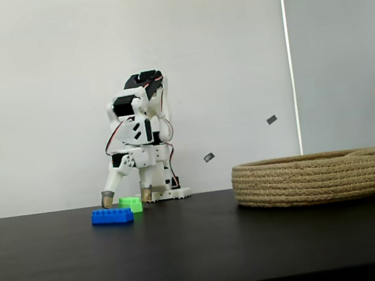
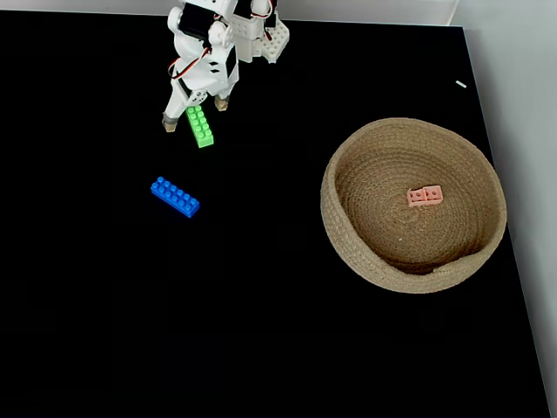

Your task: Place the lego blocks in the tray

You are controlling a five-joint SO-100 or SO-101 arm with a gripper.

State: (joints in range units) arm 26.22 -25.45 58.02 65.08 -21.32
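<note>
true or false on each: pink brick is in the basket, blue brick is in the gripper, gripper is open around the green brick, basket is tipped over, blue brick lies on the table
1. The pink brick lies inside the basket. True.
2. The blue brick is held in the gripper. False: it lies apart from the gripper, untouched.
3. The gripper is open with a finger on each side of the green brick. True.
4. The basket is tipped over. False: it sits flat, opening up.
5. The blue brick lies on the table. True.

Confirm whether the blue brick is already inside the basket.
No: in the fixed view from above, the blue brick lies on the black table, well left of the basket.
</note>
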